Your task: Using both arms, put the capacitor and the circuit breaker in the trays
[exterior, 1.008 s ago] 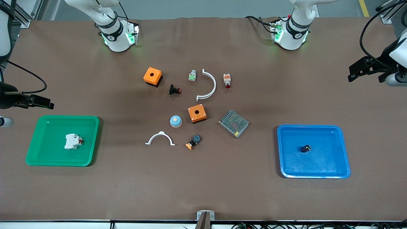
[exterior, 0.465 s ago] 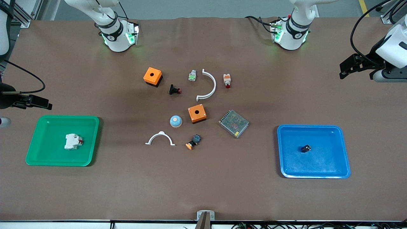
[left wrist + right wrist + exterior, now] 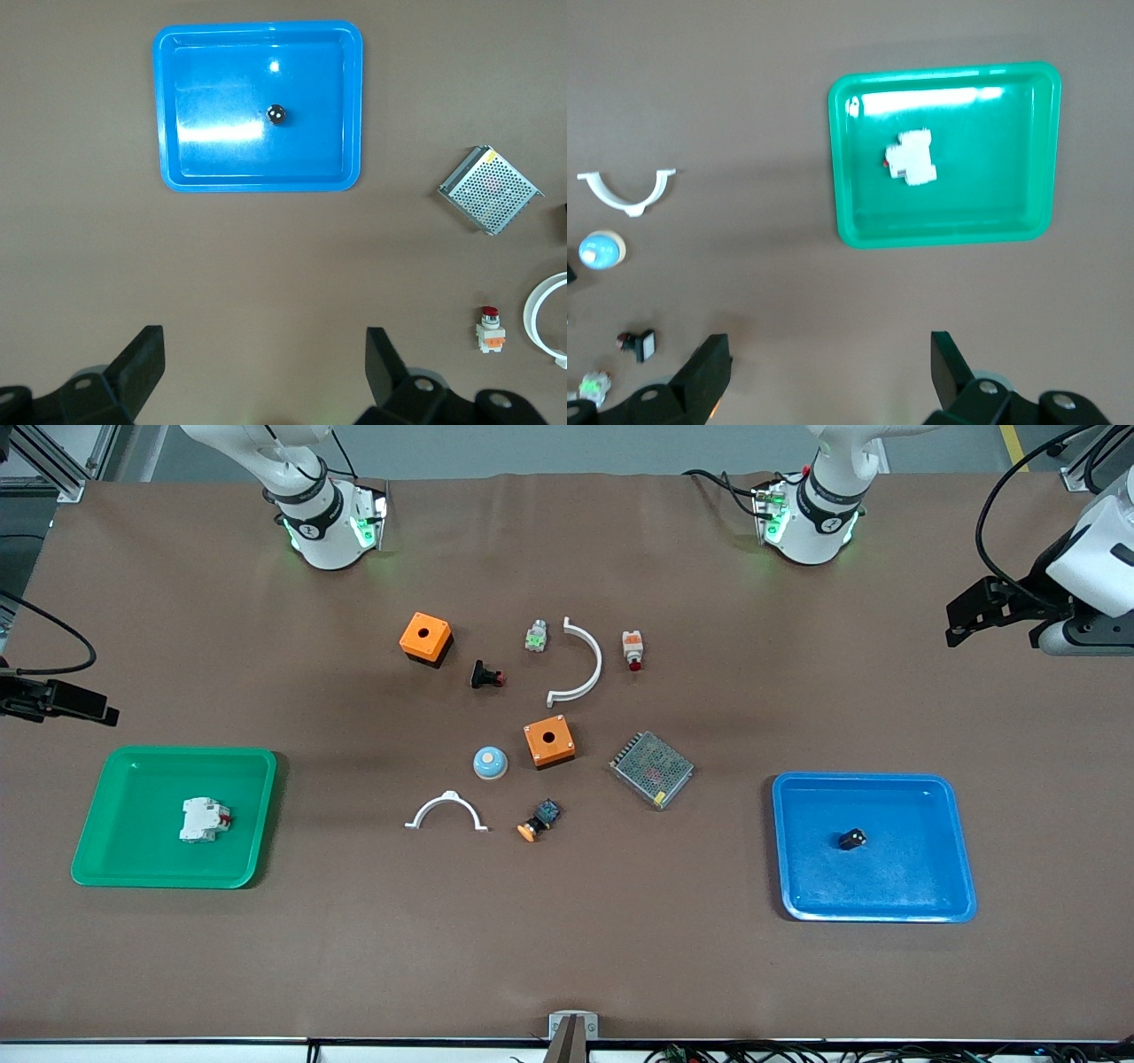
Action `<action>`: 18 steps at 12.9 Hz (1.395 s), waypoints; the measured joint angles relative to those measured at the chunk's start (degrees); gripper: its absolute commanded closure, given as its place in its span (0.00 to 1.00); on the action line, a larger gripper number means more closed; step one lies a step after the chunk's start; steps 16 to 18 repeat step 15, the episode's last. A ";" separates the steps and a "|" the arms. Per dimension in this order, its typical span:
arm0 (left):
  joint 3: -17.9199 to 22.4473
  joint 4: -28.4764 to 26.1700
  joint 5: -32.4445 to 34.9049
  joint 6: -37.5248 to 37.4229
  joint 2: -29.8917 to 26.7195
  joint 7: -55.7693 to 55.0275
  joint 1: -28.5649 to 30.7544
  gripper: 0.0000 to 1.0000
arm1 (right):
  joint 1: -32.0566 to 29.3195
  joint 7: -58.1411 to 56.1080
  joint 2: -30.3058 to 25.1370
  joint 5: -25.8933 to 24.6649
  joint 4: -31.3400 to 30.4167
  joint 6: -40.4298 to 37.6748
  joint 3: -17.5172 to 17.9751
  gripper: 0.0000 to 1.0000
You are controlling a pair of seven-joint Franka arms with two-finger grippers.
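The capacitor (image 3: 851,839), a tiny dark cylinder, lies in the middle of the blue tray (image 3: 948,850) toward the left arm's end of the table. It also shows in the left wrist view, capacitor (image 3: 277,113) in the blue tray (image 3: 168,106). The white circuit breaker (image 3: 205,819) lies in the green tray (image 3: 106,850) toward the right arm's end, and the right wrist view shows this circuit breaker (image 3: 912,158) too. My left gripper (image 3: 961,615) hangs open and empty high over bare table; its wrist view shows the left gripper (image 3: 263,341) with wide jaws. My right gripper (image 3: 97,710) is open and empty over the table's edge, and wide in the right wrist view (image 3: 830,347).
Mid-table lie two orange boxes (image 3: 425,638) (image 3: 548,742), a mesh power supply (image 3: 651,769), two white arcs (image 3: 580,662) (image 3: 446,812), a blue dome (image 3: 490,763), a black push-button (image 3: 486,676), an orange-capped button (image 3: 538,820) and a white-orange part (image 3: 632,649).
The right gripper has drawn back toward the table's edge. The left gripper shifted a little toward mid-table, then held still. Both parts stayed in their trays.
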 measured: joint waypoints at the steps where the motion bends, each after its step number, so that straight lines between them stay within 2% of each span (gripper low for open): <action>1: 0.03 -0.04 0.00 0.00 0.11 0.00 0.05 0.00 | 0.00 0.00 -0.84 0.00 0.13 -1.09 0.02 0.00; 4: 0.23 -0.05 0.00 0.30 0.33 0.05 0.22 0.00 | 0.46 0.00 -4.95 0.00 -1.79 -1.53 0.44 0.00; 9: 0.46 0.12 0.00 0.65 0.56 0.13 0.38 0.00 | 0.95 0.00 -14.39 -0.74 -15.12 5.38 0.78 0.00; 18: 0.46 0.30 0.00 0.67 0.56 0.13 0.38 0.00 | 0.90 -0.01 -15.54 -2.01 -16.93 5.90 0.38 0.00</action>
